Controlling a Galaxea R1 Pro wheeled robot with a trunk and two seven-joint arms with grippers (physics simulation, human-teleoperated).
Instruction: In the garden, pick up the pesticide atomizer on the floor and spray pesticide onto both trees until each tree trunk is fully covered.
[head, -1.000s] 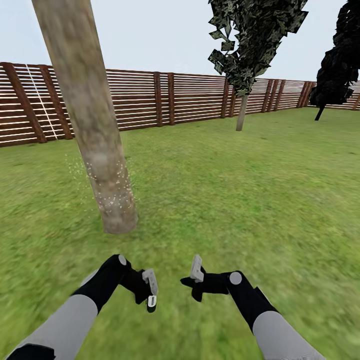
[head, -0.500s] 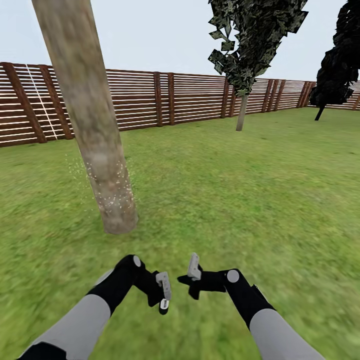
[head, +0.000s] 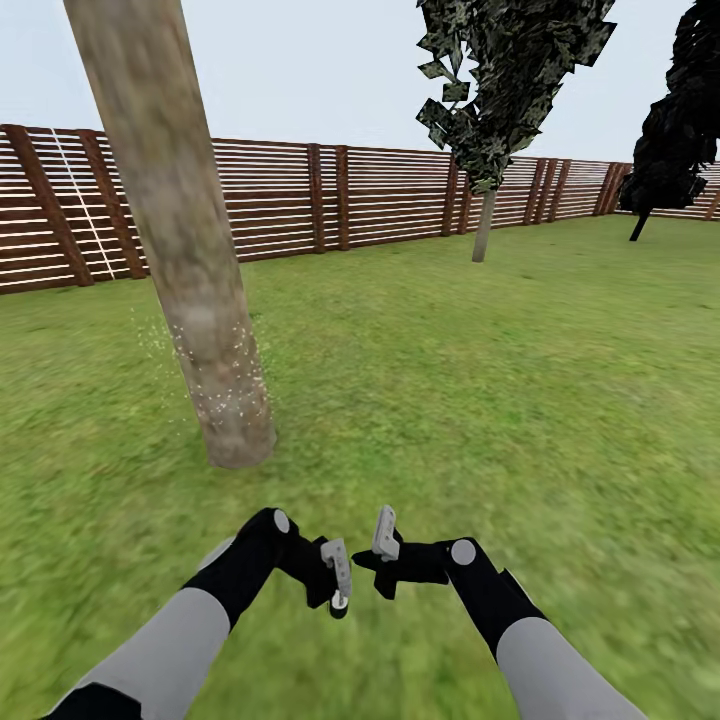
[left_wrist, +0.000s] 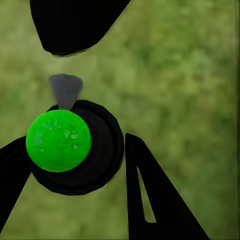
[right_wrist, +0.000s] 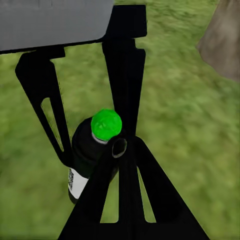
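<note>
Grass (head: 450, 400) holds three trees (head: 190, 250), one atomizer (right_wrist: 90, 160)

Floor (head: 470, 380): mottled green grass, running back to a brown slatted fence (head: 330, 200) along its far edge. Leaning tree trunk (head: 190, 290) rooted near left, pale specks (head: 225, 395) on its lower part. Second tree (head: 484, 225) stands by the far fence; dark tree (head: 665, 160) at far right corner.

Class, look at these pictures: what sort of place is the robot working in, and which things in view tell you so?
Most likely a fenced garden: a grass lawn, a brown slatted wooden fence around it, and trees, one leaning trunk close by.
</note>
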